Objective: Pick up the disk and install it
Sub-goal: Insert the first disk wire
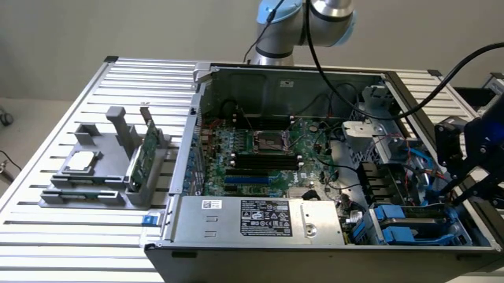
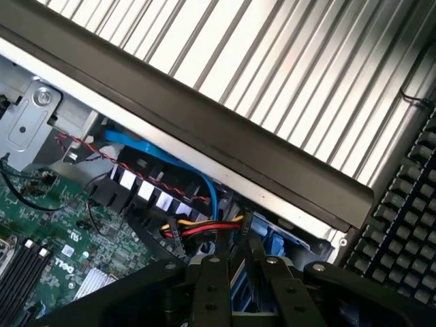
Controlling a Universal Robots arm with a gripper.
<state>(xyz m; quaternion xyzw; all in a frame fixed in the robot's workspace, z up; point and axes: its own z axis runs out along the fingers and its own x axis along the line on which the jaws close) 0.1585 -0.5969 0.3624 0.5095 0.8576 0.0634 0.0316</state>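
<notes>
While the pincer (image 1: 455,197) hangs over the PC case's (image 1: 315,256) corner drive bay, it looks clamped on the disk (image 2: 244,300), whose blue-framed edge sits btwn its jaws, right under it. Red/yellow/black cables (image 2: 204,230) run just beyond the pincer. The mobo (image 1: 260,147) lies further off inside the case, & the grey parts tray (image 1: 87,194) w/ a green card (image 1: 136,156) stands well apart, outside.

Pincer (image 1: 459,191) at blue-framed disk (image 1: 409,220) in open computer case (image 1: 315,254); green card (image 1: 139,158) in grey holder (image 1: 120,127).
</notes>
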